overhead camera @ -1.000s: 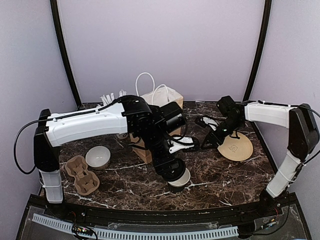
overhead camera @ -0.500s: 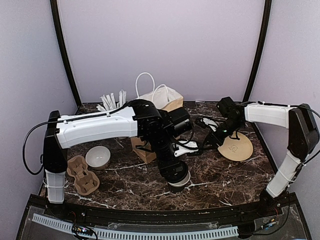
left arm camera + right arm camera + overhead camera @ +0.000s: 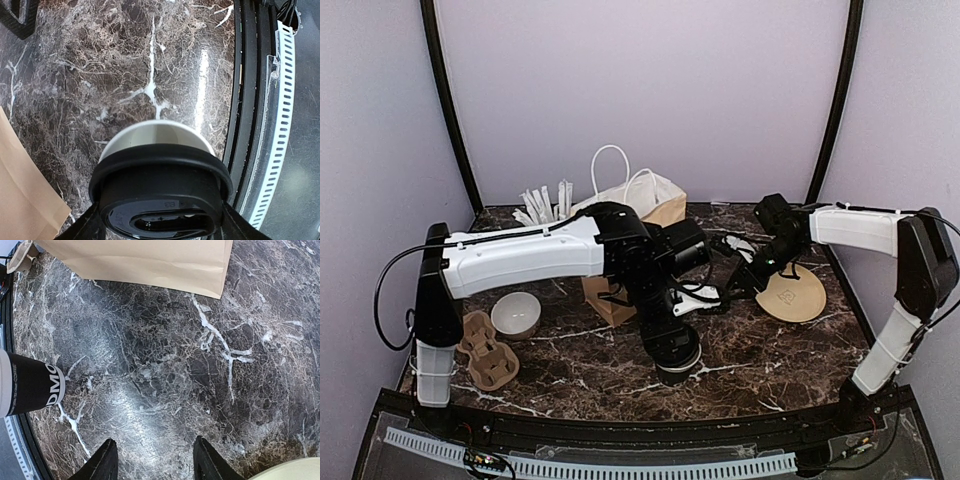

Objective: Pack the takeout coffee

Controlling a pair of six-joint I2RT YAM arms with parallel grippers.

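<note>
- Capping is the step in hand, I judge: the left fingers are gripping the round black lid over the takeout cup, which is standing on the table near its front edge.
- The right fingers are hanging open, holding nothing.
- The next move is calling for pressing the lid level, then lifting the cup into the brown paper bag.
</note>
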